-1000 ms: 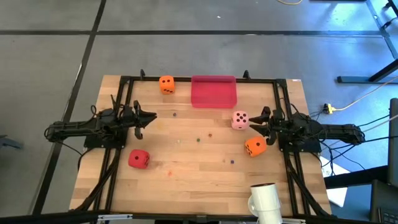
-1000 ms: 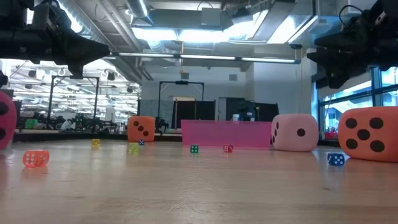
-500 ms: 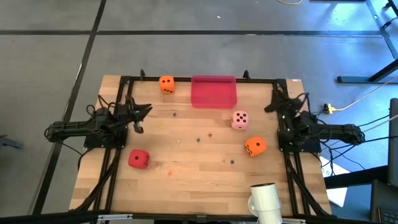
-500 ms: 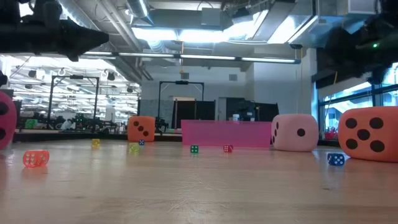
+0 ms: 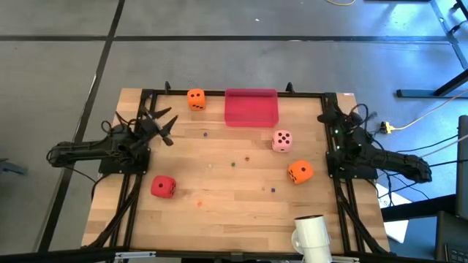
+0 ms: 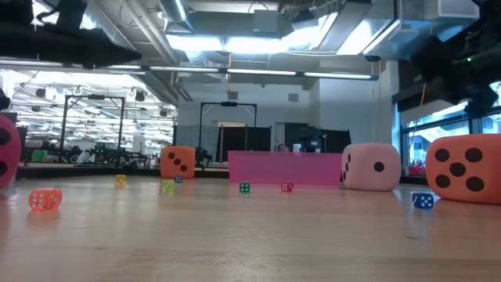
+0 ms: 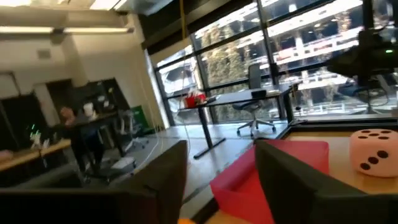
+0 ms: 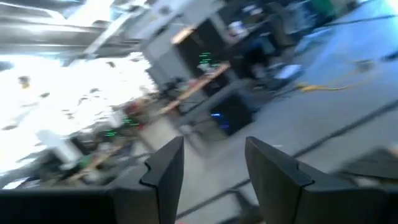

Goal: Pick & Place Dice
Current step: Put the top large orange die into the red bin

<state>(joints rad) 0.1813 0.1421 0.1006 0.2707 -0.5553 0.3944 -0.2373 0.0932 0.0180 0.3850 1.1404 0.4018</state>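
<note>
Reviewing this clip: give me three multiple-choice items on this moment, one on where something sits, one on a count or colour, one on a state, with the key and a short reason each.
1. Where does the red die lie?
A. inside the pink tray
B. on the bare table near the left arm
C. between the right gripper's fingers

2. How many large dice are on the table?
A. two
B. four
C. six

3. What is the left gripper doing?
A. open, holding nothing
B. shut on an orange die
C. pressing on the tray

Key: 1 B, it sits on wood, apart from the pink tray. 2 B, red, pale pink die and two orange dice. 3 A, its fingers are spread with nothing between them.
</note>
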